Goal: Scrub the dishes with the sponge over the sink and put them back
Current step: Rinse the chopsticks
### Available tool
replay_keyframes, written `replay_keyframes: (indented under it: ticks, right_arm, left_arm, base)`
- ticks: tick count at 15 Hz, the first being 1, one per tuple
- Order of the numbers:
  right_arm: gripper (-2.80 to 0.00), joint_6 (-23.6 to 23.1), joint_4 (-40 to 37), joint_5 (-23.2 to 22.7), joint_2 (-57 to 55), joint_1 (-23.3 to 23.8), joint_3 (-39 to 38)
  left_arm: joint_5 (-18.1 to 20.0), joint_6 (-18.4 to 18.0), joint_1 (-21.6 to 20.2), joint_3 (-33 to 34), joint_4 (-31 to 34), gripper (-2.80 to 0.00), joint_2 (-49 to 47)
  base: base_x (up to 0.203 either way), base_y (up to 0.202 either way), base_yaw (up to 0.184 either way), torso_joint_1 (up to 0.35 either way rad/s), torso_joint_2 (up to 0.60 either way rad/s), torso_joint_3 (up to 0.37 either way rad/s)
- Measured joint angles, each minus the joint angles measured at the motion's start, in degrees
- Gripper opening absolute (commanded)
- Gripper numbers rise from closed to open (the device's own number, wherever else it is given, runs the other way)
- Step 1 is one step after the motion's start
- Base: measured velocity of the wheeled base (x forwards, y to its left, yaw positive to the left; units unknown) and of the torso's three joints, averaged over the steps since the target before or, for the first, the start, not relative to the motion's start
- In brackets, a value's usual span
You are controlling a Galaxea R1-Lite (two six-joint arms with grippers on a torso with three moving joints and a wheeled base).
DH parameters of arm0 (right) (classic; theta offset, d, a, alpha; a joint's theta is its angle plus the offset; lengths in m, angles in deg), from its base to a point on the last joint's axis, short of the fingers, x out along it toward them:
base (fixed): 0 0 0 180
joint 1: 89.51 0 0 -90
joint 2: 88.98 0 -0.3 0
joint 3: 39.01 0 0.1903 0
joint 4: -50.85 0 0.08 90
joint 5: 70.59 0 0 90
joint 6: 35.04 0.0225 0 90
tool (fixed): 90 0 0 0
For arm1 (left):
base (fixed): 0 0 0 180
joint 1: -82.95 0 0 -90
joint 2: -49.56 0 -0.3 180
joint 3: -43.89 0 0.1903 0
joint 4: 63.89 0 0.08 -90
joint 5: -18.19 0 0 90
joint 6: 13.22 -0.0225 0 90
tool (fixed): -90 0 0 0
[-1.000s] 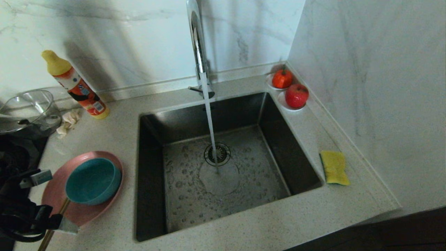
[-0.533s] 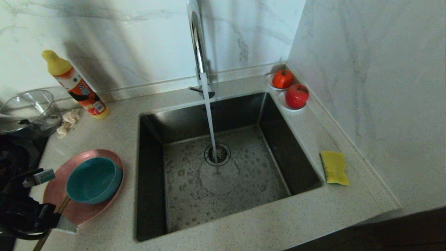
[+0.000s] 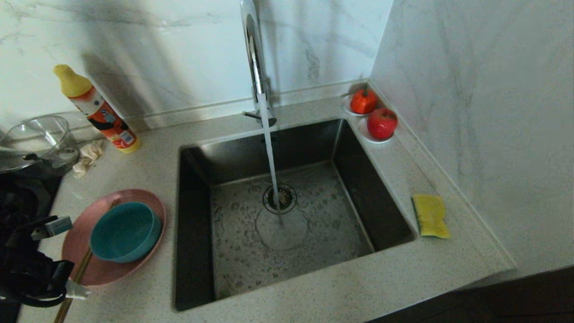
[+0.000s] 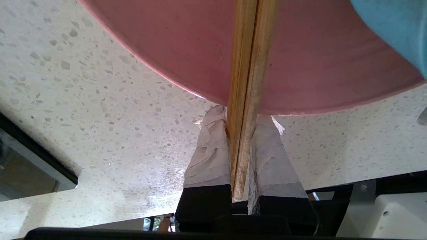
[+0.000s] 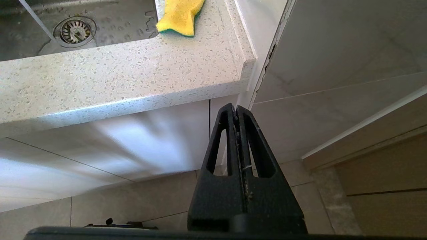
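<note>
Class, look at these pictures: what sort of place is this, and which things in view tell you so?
Most likely a home kitchen counter. A square steel sink sits under a running tap, a pink plate holding a teal bowl waits beside it, and a yellow sponge lies on the speckled worktop.

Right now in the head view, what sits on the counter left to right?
Glass bowl → rag → detergent bottle → teal bowl on the pink plate → sink → tap → two red fruits on saucers → sponge.
</note>
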Motion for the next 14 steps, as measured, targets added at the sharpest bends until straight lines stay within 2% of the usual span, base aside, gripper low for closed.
replay_keyframes:
  ticks: [8,14]
  right_arm:
    - [-2.80,0.0,0.0,0.0,0.0,0.0,0.0]
    - [-2.80,0.0,0.0,0.0,0.0,0.0,0.0]
  left_arm:
    - [-0.2,0.0,-0.2,0.2,0.7,-2.80,1.9]
    - [-0.4,2.3,-0.7,0.2,2.1,-2.80,8.3]
  base:
    - [0.000,0.000,0.000,0.000,0.00,0.000]
    - [0.000,0.000,0.000,0.000,0.00,0.000]
